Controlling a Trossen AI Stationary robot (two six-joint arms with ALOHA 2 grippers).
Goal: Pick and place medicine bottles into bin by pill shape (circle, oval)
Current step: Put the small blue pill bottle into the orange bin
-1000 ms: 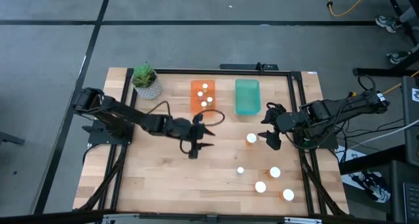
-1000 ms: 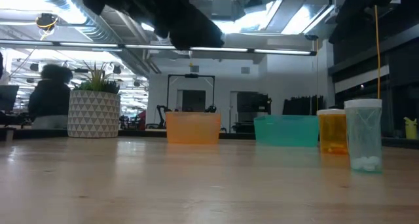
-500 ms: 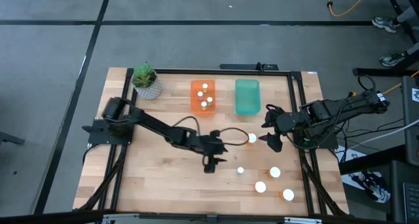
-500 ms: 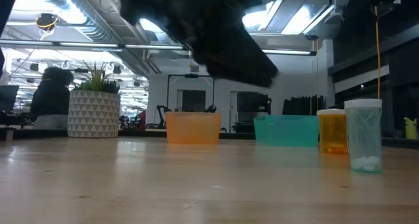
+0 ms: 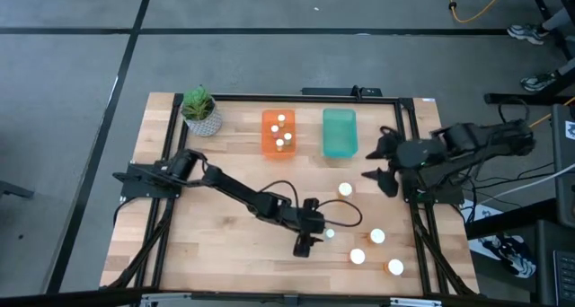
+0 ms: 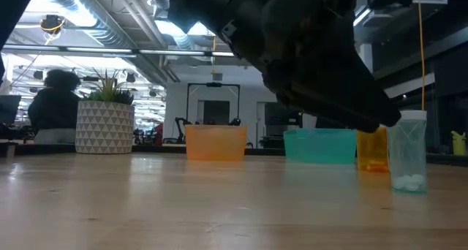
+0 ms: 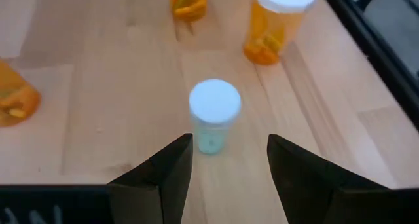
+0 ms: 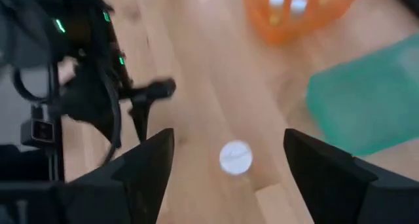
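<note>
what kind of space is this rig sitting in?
Most likely an open robotics lab or workshop. The wooden table stands on a grey taped floor, and the low view shows exposed ceiling ducts and strip lights. Other equipment frames stand behind, and a person sits at the far left.

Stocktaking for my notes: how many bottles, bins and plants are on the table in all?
Bottles: 9
Bins: 2
Plant: 1
Total: 12
</note>
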